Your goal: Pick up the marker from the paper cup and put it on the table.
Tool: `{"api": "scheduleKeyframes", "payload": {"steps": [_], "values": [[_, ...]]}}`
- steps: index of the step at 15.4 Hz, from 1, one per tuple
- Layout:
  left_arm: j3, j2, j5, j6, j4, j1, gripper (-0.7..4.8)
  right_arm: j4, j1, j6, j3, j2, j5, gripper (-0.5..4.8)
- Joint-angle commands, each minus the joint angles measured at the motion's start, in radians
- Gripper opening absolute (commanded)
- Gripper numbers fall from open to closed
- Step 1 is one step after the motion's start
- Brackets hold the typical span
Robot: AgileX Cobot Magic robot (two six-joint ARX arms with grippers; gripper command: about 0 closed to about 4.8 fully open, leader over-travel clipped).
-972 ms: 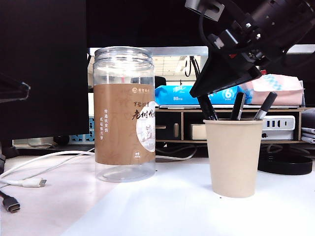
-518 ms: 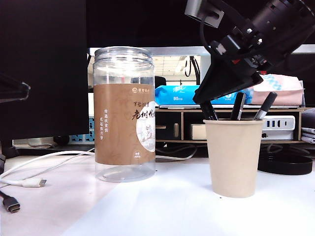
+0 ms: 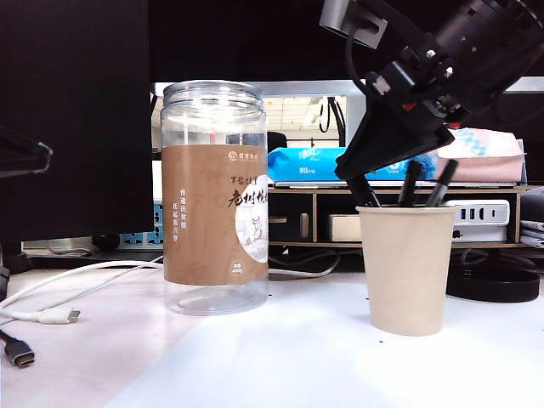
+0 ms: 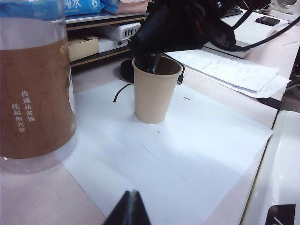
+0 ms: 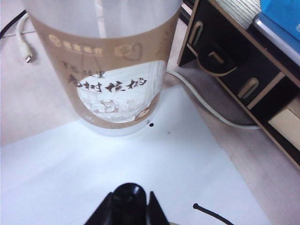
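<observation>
Paper cup point(image 3: 406, 270) shifted right | right gripper point(image 3: 361, 184) pinching black marker point(image 3: 364, 192)

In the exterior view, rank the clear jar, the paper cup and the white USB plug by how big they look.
1. Clear jar, largest.
2. Paper cup.
3. White USB plug, smallest.
</observation>
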Motion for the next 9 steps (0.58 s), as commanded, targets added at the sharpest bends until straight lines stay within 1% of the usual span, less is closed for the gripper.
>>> {"api": "scheduleKeyframes", "payload": {"steps": [1, 5, 9], "values": [[-0.001, 0.000, 0.009, 0.003, -0.010, -0.001, -0.04, 0.021, 0.000, 0.003, 0.008, -0.003, -0.001, 0.83], [-0.001, 0.000, 0.009, 0.003, -0.010, -0.001, -0.04, 0.048, 0.000, 0.003, 0.011, -0.003, 0.025, 0.84], [-0.001, 0.000, 0.009, 0.003, -0.010, -0.001, -0.04, 0.041, 0.000, 0.003, 0.059, -0.004, 0.026, 0.84]]}}
